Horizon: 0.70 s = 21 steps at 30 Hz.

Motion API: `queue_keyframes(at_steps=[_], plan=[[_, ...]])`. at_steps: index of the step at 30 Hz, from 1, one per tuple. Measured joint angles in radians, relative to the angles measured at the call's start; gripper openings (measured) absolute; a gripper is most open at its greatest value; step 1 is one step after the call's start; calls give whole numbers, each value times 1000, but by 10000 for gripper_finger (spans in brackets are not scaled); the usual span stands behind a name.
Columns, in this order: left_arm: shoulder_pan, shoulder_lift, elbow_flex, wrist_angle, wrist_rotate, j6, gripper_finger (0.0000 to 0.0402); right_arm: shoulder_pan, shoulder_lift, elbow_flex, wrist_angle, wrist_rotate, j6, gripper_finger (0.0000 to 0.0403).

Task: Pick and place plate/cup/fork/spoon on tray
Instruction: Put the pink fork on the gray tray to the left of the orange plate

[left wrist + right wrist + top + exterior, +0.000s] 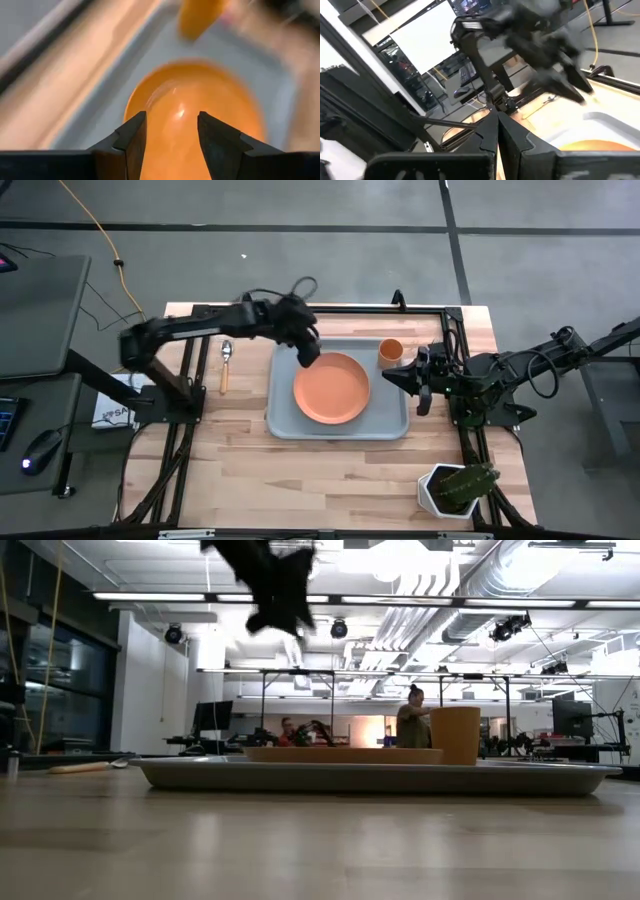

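Orange round shallow plate point(331, 388) on grey-blue rectangular tray point(283, 418), just below left gripper point(171, 131), fingers apart and empty. Small orange cup point(390, 350) beyond. Right gripper point(498, 134) clenched, beside tray.

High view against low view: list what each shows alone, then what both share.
Only the high view shows the right pincer beside the tray, the potted plant, and the plate's round face. Only the low view shows people in the room behind. Both share the tray, plate, cup, spoon and left pincer above the tray.
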Motion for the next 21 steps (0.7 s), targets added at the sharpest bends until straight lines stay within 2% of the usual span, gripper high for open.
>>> queue_keyframes(at_steps=[7,17,21], plan=[[-72,-325,-115,248,84,33,161,0,0,0,1,82,-17,0],[-184,-794,-474,620,95,-13,161,0,0,0,74,153,-67,0],[-195,-919,-570,679,95,-20,161,0,0,0,140,175,-124,0]])
